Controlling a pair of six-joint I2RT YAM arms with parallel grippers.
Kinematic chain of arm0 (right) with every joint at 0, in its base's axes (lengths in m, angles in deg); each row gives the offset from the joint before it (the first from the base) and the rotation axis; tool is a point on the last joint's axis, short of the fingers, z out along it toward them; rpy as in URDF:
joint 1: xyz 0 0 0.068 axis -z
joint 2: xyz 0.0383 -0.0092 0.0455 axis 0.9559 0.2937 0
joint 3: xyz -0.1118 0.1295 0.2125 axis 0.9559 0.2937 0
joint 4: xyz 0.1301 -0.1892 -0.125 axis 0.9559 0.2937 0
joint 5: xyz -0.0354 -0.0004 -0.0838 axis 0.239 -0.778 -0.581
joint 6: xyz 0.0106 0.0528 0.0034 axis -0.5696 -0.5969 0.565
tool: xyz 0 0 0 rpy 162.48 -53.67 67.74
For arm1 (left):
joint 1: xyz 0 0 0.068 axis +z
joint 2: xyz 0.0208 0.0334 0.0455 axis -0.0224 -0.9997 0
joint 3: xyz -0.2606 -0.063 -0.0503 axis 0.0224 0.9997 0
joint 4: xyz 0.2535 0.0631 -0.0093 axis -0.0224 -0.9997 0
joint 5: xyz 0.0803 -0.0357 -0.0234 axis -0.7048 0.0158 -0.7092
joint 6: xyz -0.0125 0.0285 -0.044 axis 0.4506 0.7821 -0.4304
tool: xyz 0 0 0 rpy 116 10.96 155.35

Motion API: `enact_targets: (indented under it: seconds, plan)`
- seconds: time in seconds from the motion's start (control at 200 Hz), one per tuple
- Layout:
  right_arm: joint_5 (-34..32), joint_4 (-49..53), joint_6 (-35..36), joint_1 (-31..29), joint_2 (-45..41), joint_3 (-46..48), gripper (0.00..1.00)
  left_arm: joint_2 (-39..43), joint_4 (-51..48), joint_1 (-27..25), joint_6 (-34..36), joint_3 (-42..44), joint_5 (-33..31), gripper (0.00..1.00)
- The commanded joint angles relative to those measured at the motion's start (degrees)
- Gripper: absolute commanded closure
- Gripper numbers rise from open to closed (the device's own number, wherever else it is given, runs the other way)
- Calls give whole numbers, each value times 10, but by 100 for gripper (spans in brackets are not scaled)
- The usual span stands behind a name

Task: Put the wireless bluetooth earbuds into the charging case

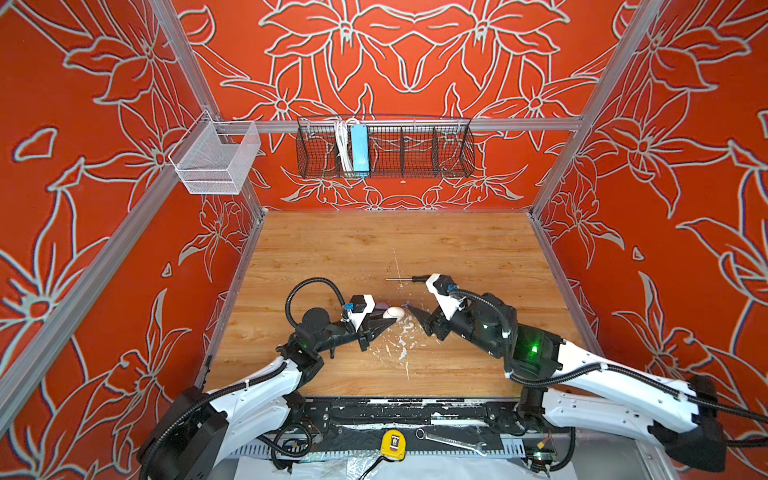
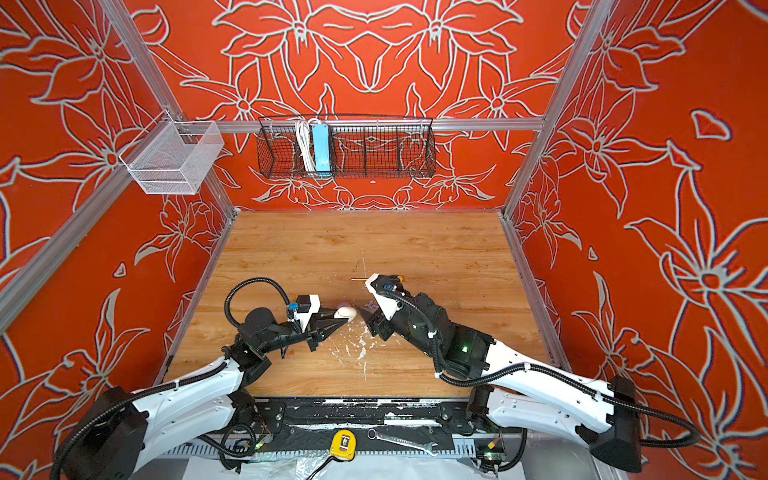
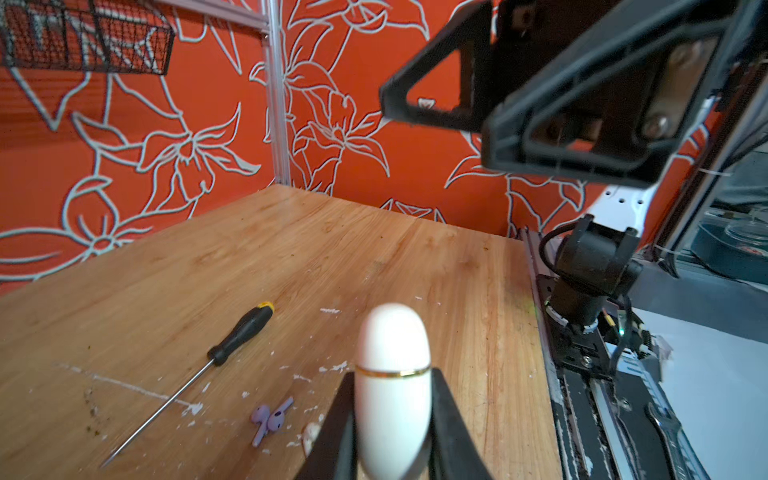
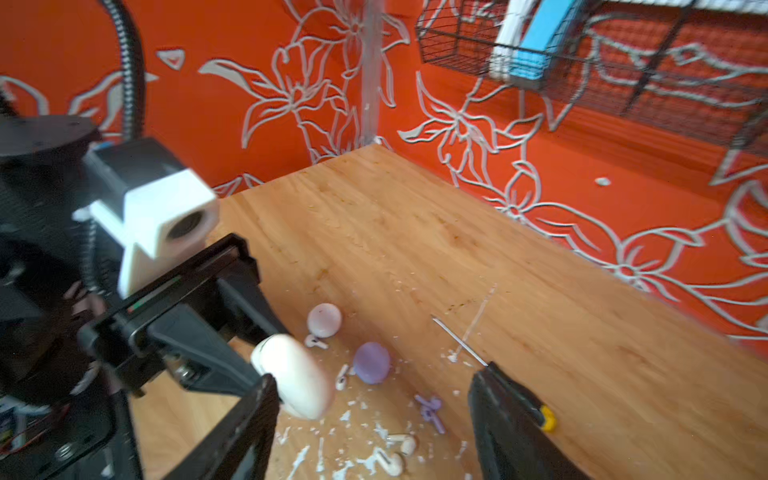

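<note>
The wooden worktop (image 1: 374, 245) fills the lower middle of both top views. Above it on the back wall hangs a black wire basket (image 1: 415, 153) with a blue power strip (image 1: 359, 149) standing in it, and a white mesh basket (image 1: 216, 160) sits at the upper left.

Low in the centre the two arms meet tip to tip. The left claw (image 3: 392, 372) pinches the white charging case (image 3: 392, 332) by its lower half, clear of the wood, with the lid shut along a thin gold band. The right claw (image 4: 380, 372) is spread wide with nothing between its fingers, facing the case from just beside it.

A screwdriver (image 3: 241, 336) with a black and yellow handle lies flat on the worktop, left of the held case in the left wrist view. In the right wrist view a purple case (image 4: 372, 368) and a pale round case (image 4: 324, 319) rest on the wood at centre frame.

The lilac earbuds (image 4: 432, 409) lie together on the worktop, right of and below the purple case. Two white earbuds (image 4: 401, 441) lie among white paint flecks (image 4: 345, 415) at the bottom centre, and two more lie close beside the two resting cases.
</note>
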Motion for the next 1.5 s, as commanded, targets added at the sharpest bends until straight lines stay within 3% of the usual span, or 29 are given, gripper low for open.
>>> enact_targets:
  seconds: [0.0,0.145,0.816,0.916,1.271,1.491]
  plan:
    - [110,-60,19,-1,-28,54,25,21,26,-11,26,0,39,100]
    - [151,-114,25,0,-30,87,25,39,-11,-24,54,-8,69,100]
    - [142,-100,32,-1,-7,73,28,74,-87,-55,91,-19,63,100]
    - [135,-99,29,-1,-1,72,28,79,-129,-55,87,-39,53,100]
    - [102,-90,29,-1,12,63,29,81,-124,-61,87,-41,88,100]
    - [77,-89,29,-1,10,66,35,86,-125,-64,88,-42,104,100]
